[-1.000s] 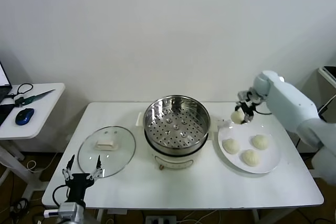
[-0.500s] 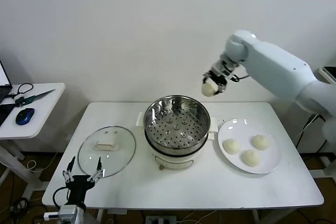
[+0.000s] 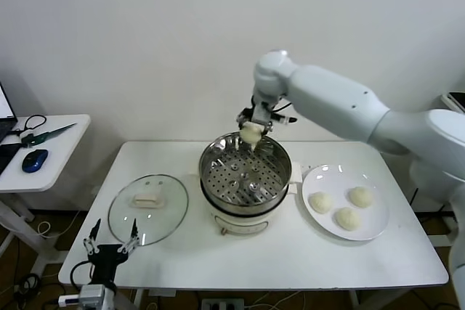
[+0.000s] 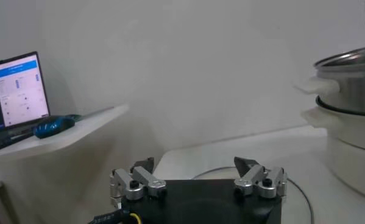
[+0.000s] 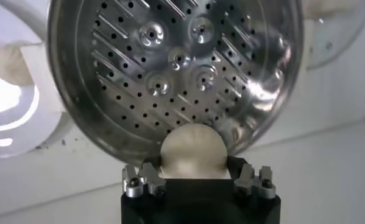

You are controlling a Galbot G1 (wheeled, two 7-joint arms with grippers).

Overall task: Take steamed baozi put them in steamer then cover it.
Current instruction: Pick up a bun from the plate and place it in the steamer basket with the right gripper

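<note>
Steel steamer (image 3: 245, 176) sits open at table centre. Right gripper (image 3: 251, 133) hovers over its 12 o'clock rim, clenched on a bun (image 3: 251, 133), apparently to drop it inside. Three buns wait on the plate (image 3: 373, 231) at 3 o'clock. Lid (image 3: 147, 208) lies at 9 o'clock; left gripper (image 3: 110, 246), fingers spread, idles near it.
</note>
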